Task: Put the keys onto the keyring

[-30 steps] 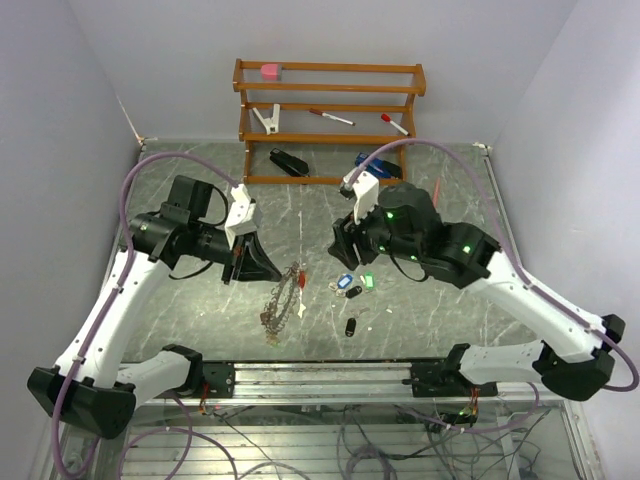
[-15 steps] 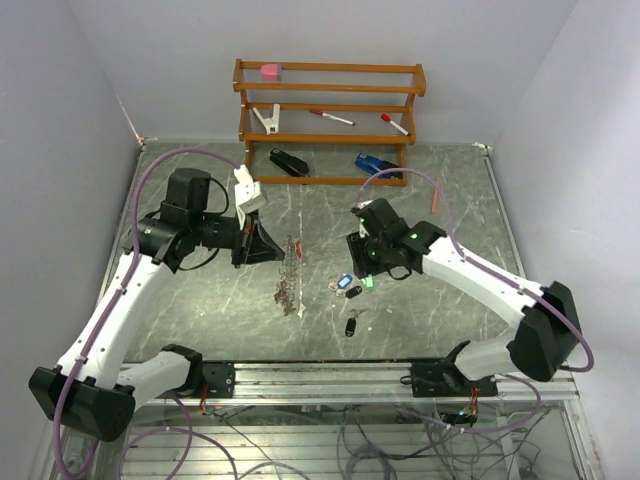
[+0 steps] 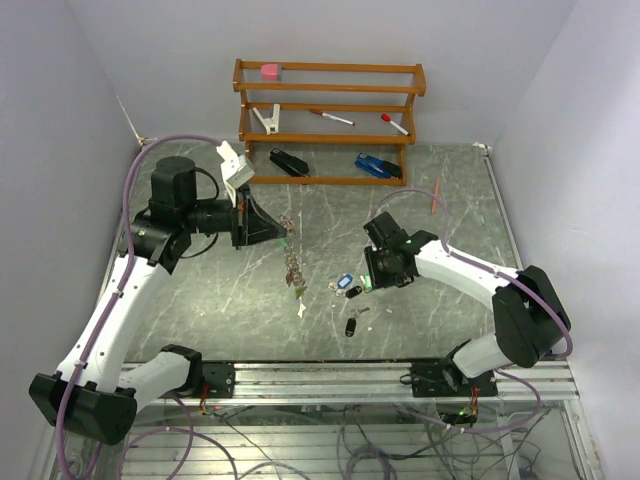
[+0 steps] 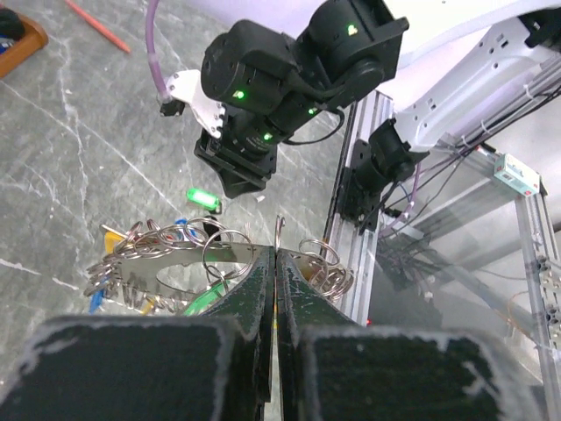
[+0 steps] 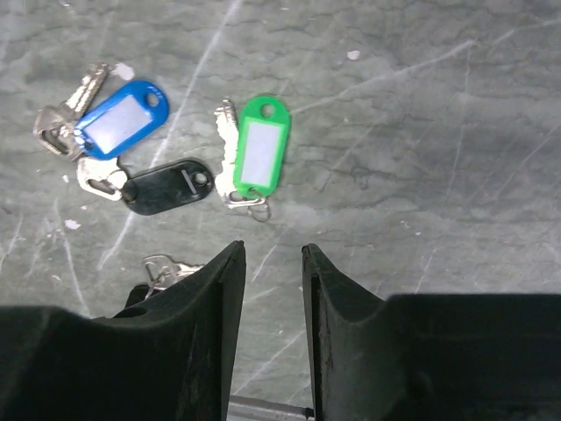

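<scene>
My left gripper (image 3: pixel 283 228) is shut on the thin wire of the keyring (image 3: pixel 293 265) and holds it in the air. Its cluster of rings and coloured tags hangs below, and also shows in the left wrist view (image 4: pixel 166 263). My right gripper (image 5: pixel 272 254) is open and empty, low over the table just short of the loose keys. A green-tagged key (image 5: pixel 260 158) lies right in front of its fingers. A black one (image 5: pixel 162 186) and a blue one (image 5: pixel 118 118) lie to the left. Another black key (image 3: pixel 350 327) lies nearer the front edge.
A wooden rack (image 3: pixel 330 100) at the back holds red-capped pens, a clip and a pink block. A black stapler (image 3: pixel 288 162) and a blue stapler (image 3: pixel 377 166) lie in the bottom of it. A red pen (image 3: pixel 436 196) lies at the right. A metal rail (image 3: pixel 320 378) runs along the near edge.
My left gripper has risen and moved back with the keyring, so the cluster now hangs free. My right gripper has swung down to just beside the loose keys.
</scene>
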Robot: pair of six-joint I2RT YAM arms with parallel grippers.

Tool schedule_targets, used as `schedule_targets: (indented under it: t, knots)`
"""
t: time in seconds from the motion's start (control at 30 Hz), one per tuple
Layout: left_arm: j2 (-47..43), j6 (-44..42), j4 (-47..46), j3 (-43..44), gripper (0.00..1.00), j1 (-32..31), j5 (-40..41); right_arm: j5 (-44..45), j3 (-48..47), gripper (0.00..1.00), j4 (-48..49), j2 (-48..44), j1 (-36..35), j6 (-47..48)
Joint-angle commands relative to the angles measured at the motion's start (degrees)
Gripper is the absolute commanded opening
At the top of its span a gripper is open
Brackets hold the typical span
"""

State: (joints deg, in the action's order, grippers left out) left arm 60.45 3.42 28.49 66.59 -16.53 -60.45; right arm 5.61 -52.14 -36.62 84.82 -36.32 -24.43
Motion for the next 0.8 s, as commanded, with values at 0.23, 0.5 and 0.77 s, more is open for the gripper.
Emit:
schedule_targets:
  t: [0.23, 0.5, 0.77]
  knots:
    - [-1.56, 6.04, -8.38, 0.36, 0.07, 0.61, -1.05, -3.89, 3.63, 0.24, 6.69, 0.76, 4.54, -0.02]
    - [-1.41, 5.46, -8.43, 0.39, 0.07, 0.98, -1.04, -6.68, 4.4, 0.22, 8.88, 2.07, 5.2, -0.35]
    - [-1.73, 5.09, -8.17, -0.04, 0.07, 1.07, -1.23, -7.22, 4.85, 0.24, 9.76, 3.25, 5.46, -0.2]
